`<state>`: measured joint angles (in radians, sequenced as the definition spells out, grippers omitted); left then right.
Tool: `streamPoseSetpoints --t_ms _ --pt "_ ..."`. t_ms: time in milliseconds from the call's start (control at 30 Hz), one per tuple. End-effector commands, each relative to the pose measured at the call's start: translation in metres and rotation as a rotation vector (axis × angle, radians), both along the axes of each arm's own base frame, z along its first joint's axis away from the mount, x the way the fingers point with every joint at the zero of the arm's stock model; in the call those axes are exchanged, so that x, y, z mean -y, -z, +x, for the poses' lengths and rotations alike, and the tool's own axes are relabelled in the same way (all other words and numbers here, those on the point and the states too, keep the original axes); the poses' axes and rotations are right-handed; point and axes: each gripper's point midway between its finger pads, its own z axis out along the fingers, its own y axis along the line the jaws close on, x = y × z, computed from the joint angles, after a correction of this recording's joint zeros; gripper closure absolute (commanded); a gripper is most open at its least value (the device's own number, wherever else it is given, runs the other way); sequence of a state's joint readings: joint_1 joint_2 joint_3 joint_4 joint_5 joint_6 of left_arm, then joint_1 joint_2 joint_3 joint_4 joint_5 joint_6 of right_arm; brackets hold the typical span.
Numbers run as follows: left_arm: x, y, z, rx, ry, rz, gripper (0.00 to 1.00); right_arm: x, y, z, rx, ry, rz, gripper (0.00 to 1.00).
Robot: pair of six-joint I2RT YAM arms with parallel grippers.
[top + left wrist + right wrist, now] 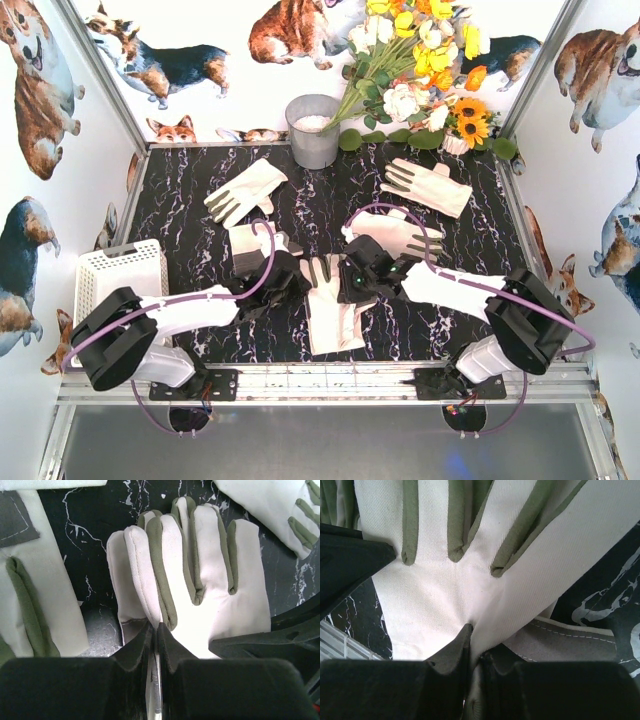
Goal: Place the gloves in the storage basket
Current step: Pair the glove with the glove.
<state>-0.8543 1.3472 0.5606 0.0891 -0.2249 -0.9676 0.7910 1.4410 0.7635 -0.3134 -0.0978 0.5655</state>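
Left claw (155,628): was clamped shut on a fold of the middle glove (200,585) at its left edge, seemingly for carrying to the storage basket (118,268) set at the near-left corner.
Centre: the middle glove was spread by the near edge, between both claws, so either side could be taken.
Right claw (471,630): was pinched shut on palm cloth.
Other gloves (245,190): were seen toward the far edge.

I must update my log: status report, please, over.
Left fingers shut, pinching centre glove. Right fingers shut on glove fabric, likely the same one. Basket at near left, no glove visible inside. Another glove lies flat on the way.
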Motion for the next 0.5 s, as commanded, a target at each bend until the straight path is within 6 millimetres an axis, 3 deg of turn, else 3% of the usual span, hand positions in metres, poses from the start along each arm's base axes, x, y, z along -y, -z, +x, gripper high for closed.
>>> streamPoseSetpoints --t_ms 0,467 --pt "-0.011 0.009 0.007 0.017 -0.026 0.07 1.0 -0.001 -0.001 0.005 0.016 -0.004 -0.009 1.0" --pt "-0.018 0.016 0.018 0.025 -0.03 0.139 1.0 0.003 0.011 0.005 0.01 0.012 -0.032 1.0"
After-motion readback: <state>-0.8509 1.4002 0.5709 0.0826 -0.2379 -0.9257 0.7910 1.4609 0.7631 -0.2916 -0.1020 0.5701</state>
